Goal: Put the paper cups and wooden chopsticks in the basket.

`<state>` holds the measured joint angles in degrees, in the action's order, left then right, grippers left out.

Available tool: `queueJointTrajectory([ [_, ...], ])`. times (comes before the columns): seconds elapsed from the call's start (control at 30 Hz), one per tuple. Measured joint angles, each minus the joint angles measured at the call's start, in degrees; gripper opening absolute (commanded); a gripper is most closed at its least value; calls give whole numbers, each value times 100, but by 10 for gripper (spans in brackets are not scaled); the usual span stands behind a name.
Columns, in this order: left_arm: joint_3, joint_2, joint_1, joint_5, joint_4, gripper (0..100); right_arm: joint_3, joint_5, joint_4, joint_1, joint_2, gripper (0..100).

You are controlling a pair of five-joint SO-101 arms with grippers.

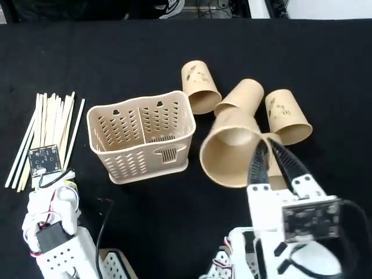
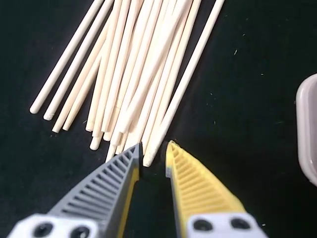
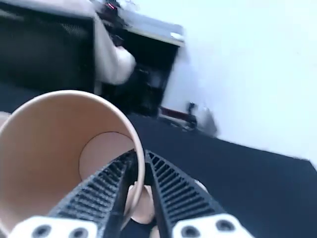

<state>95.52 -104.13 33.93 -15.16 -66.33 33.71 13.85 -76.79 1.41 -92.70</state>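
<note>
We see a black table [image 1: 174, 226] stretching across the whole high view, beyond its far edge we make out a tangle of cables [image 1: 212, 8] and a pale patch [image 1: 325, 8] we cannot identify, a white wall [image 3: 247, 64], dark furniture [image 3: 44, 54] behind the table

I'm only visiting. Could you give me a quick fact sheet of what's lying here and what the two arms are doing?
Basket: upright, two compartments, nothing seen inside
Chopsticks: loose bundle lying beside the basket
Left gripper: open, at the chopstick ends
Right gripper: pinching the rim of a cup
Other cups: four, on their sides
</note>
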Motion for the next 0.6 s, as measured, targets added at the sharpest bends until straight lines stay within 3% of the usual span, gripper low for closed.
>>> queueJointTrajectory([
  [0.3, 26, 0, 0, 0, 0, 102, -1776, -158, 88, 2295, 2963, 11],
  [0.6, 26, 0, 0, 0, 0, 102, -1802, -158, 818, 2497, 4677, 11],
])
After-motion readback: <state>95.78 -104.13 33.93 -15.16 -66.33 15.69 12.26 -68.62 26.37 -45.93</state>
